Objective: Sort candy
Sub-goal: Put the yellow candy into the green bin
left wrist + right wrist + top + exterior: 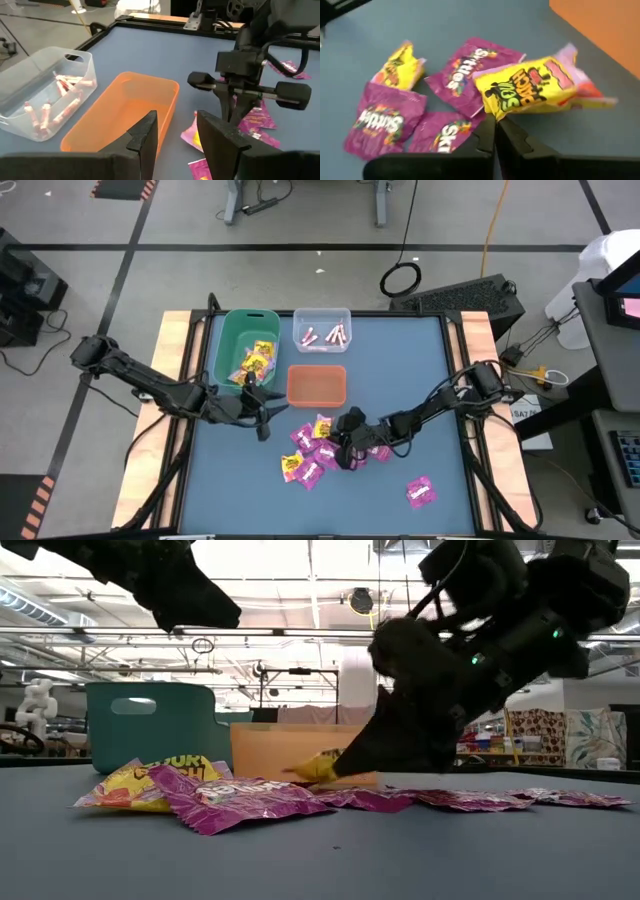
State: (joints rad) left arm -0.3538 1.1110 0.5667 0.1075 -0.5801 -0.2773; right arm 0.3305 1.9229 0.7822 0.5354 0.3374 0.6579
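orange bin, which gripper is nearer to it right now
Left. The left gripper hovers just beside the orange bin, fingers apart and empty. The right gripper sits farther off over the candy pile, fingers shut on a yellow packet.

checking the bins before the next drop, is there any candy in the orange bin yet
No, the orange bin shows only its bare floor in the left wrist view, while the clear bin beside it holds the pink-white sticks.

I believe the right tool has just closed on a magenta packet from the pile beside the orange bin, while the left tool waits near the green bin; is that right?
Not quite: the right tool is shut on a yellow packet, not a magenta one, as the right wrist view shows. The rest holds: the pile lies beside the orange bin, and the left tool waits near the green bin.
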